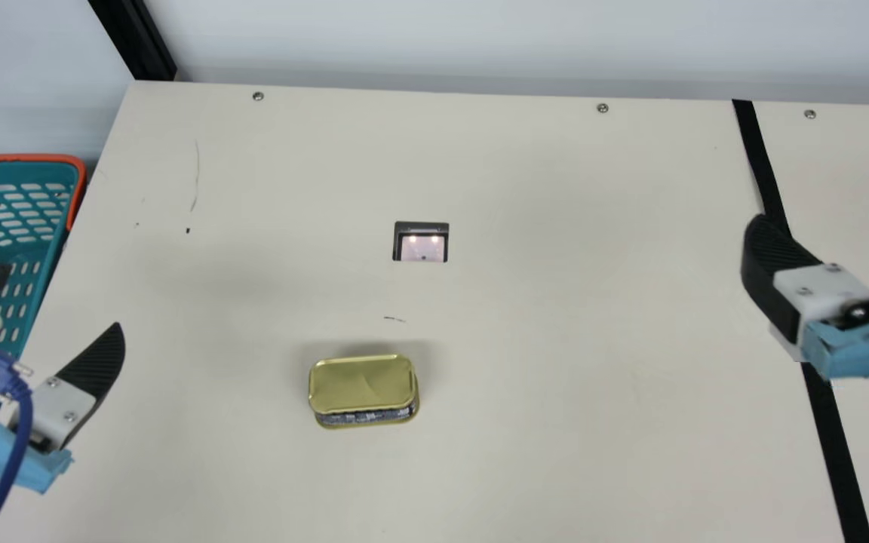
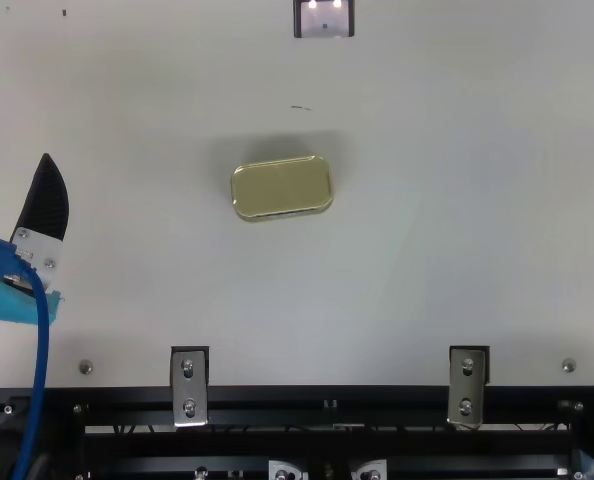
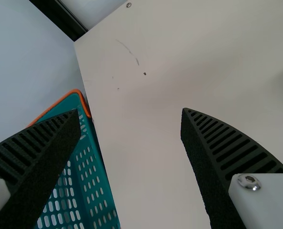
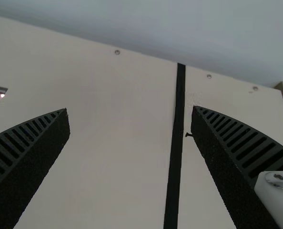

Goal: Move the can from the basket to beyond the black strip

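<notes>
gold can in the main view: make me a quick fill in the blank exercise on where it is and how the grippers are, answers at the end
The gold can lies on the ____, not in the basket. In the main view, it is to the ____ of the black strip. The left gripper and the right gripper are both ____, not shut.

Missing words: table; left; open.

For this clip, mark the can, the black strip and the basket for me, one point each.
Can (image 1: 363, 383): main view, on its flat gold top.
Black strip (image 1: 836, 452): main view, on its stretch toward the picture's bottom edge.
Basket (image 1: 19, 158): main view, on its orange rim.
</notes>
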